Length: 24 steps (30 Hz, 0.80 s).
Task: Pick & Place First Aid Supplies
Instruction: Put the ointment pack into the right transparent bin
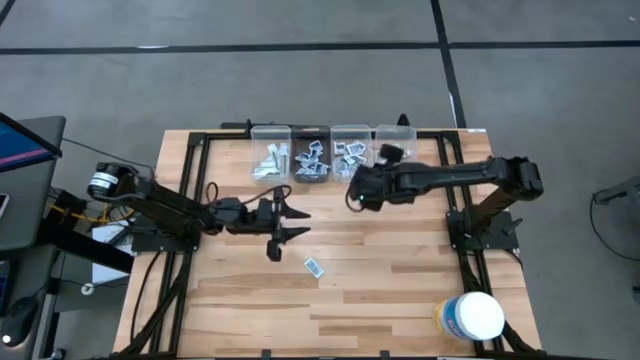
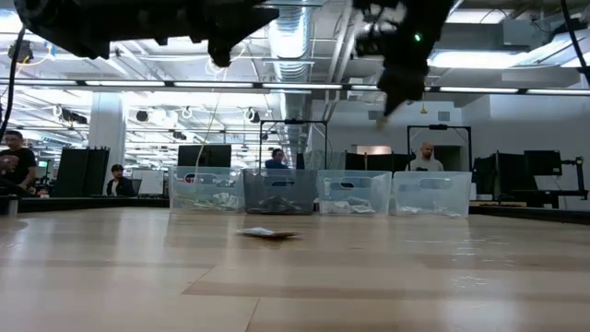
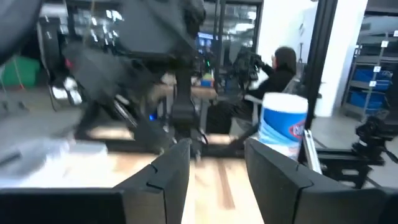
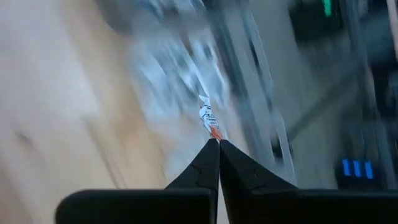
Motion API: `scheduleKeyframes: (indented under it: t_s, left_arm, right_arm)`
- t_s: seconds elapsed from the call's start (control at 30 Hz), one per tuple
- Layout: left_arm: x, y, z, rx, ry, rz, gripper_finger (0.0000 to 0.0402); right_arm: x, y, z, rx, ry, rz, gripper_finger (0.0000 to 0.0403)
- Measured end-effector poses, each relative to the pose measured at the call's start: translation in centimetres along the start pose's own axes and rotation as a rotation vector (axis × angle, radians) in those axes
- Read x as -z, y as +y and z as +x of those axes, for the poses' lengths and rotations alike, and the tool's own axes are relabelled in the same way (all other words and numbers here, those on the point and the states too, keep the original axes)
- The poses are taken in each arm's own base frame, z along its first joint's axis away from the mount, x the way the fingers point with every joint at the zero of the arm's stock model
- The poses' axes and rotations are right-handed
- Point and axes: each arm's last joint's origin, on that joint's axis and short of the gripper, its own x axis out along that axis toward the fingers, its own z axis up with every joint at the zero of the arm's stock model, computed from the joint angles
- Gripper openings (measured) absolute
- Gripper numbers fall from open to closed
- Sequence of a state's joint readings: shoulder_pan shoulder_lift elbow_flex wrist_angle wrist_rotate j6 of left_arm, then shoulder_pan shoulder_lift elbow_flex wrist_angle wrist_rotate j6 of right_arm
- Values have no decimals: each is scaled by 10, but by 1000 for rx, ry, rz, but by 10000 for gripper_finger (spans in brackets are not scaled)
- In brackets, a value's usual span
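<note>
Over the pale wooden plank tabletop [image 1: 400, 270], the left pincer [image 1: 287, 225] hangs with its dark fingers partly open and holding nothing. A small flat white paper packet with blue print [image 1: 314, 267] lies on the wood just beside it. Farther right, the right pincer [image 4: 218, 142], near the four plastic bins [image 1: 330, 150], pinches a thin white red-printed packet [image 4: 208, 118] at its fingertips.

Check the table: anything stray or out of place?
One packet lies alone on the bare table, apart from the bins at the far edge that hold the rest. The left gripper hangs open near it. The right gripper pinches a small packet by its edge. Nothing looks spilled or damaged.
</note>
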<state>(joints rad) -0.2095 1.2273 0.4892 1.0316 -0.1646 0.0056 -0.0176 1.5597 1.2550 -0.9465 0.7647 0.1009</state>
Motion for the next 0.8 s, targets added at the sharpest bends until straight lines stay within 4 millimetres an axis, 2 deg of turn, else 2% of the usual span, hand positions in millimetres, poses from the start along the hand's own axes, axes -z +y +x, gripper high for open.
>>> scheduleKeyframes:
  t_s: [0.2, 0.4, 0.53, 0.8]
  left_arm:
    - [19, -4, 2, 7, 117, -129, 148]
    - [34, -7, 5, 5, 178, -204, 143]
    - [42, -7, 6, -2, 205, -225, 143]
    - [43, -7, 7, -3, 209, -226, 143]
  right_arm:
    - [23, -32, 23, 80, 255, 164, 0]
    - [30, -55, 40, 139, 330, 386, 13]
    - [33, -62, 47, 94, 375, 462, 44]
    - [32, -59, 45, 72, 376, 444, 118]
